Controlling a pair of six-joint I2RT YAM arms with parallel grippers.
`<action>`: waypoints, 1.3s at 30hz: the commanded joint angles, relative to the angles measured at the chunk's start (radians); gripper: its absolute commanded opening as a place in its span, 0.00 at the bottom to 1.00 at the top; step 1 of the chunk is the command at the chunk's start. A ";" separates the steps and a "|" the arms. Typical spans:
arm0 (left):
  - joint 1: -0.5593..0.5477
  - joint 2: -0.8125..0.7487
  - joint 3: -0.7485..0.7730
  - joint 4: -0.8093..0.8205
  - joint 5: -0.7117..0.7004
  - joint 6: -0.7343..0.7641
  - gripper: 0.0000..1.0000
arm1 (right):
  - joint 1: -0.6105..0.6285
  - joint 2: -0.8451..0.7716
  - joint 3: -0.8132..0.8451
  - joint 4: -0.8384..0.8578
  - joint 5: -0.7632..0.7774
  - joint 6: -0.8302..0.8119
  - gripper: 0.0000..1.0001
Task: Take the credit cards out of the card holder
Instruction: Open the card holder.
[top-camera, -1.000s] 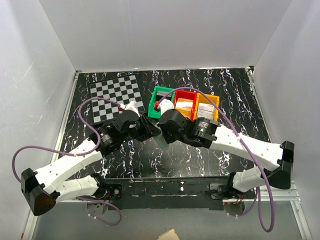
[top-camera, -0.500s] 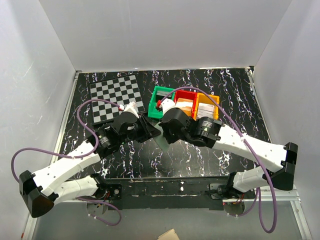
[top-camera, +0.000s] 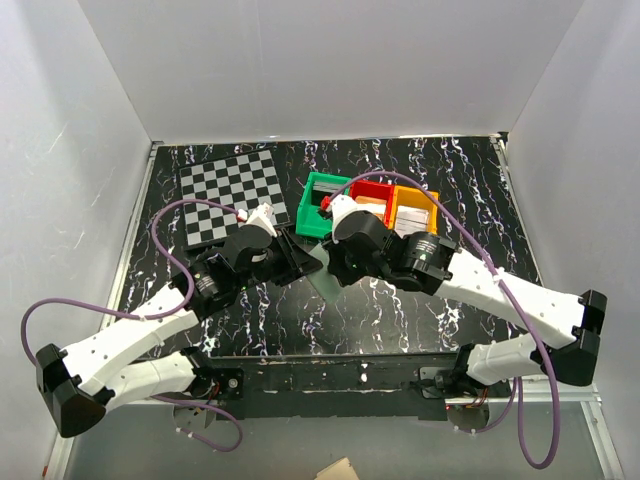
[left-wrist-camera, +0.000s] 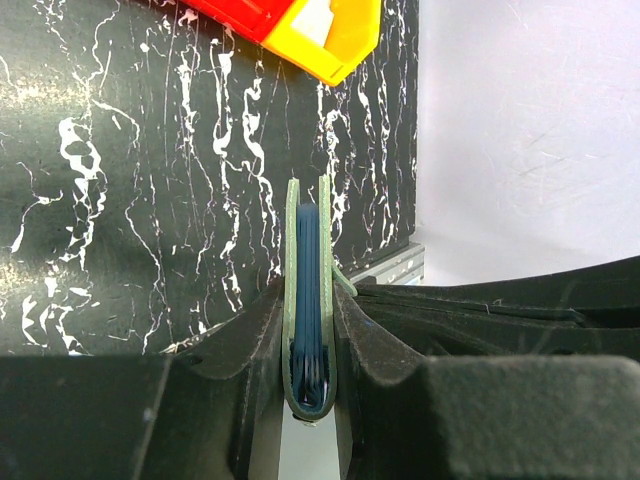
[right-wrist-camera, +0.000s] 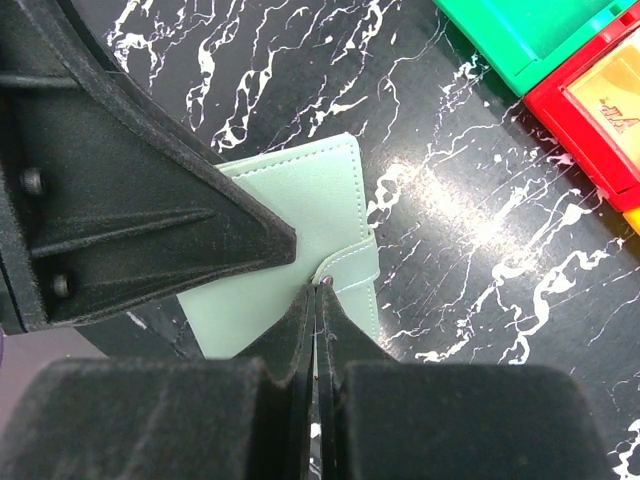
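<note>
while pinched in left tool, card holder; closed right tool at tab

The folded card holder shows only the edges of the credit cards inside it.

Top external: fixed above and behind my bases, looking down across the whole table. Left wrist: close-up along my left gripper, edge-on to the card holder. Right wrist: close-up over my right gripper, facing the holder's flat side. All three share the holder and the red bin.
</note>
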 joint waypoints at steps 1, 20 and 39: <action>0.004 -0.041 -0.012 -0.006 -0.059 0.016 0.00 | -0.024 -0.053 -0.023 -0.028 -0.039 0.000 0.01; 0.007 -0.070 -0.054 0.051 -0.042 0.065 0.00 | -0.093 -0.120 -0.078 0.041 -0.234 -0.001 0.01; 0.006 -0.080 -0.052 0.067 0.039 0.259 0.00 | -0.133 -0.168 -0.059 0.018 -0.320 0.008 0.66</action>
